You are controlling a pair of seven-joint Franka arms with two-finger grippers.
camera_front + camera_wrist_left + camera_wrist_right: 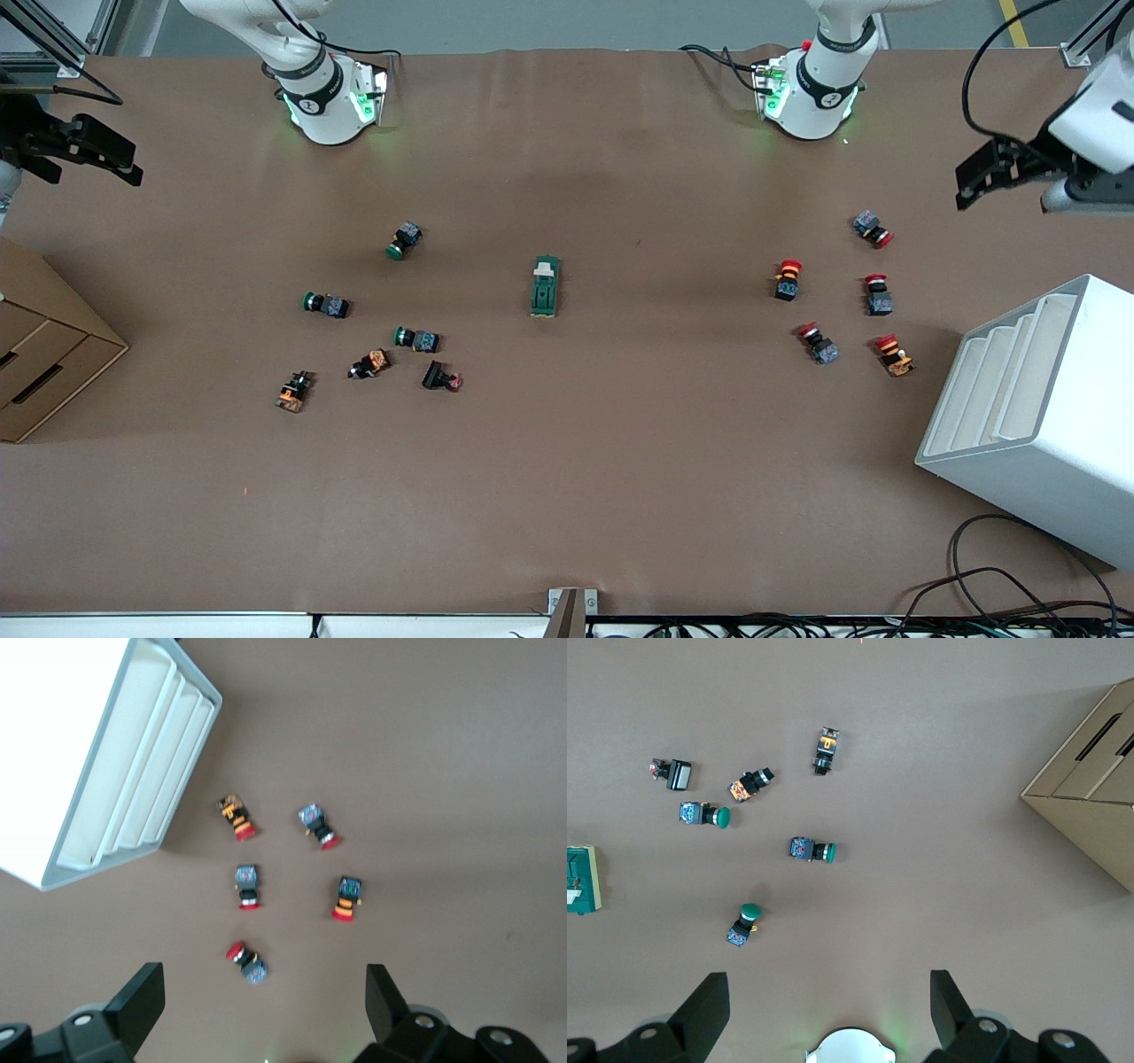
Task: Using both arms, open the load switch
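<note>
Left gripper (979, 182) hung upper right of frame, right gripper (111, 159) upper left, both fingers spread, grasping nothing; load switch (545, 287) lay at frame center.

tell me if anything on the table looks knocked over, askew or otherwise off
Nothing looks broken or spilled. The push buttons lie tipped on their sides at mixed angles: green-capped ones toward the right arm's end, red-capped ones toward the left arm's. The load switch lies flat between the groups. Left gripper and right gripper wait open, high at the table's ends.
</note>
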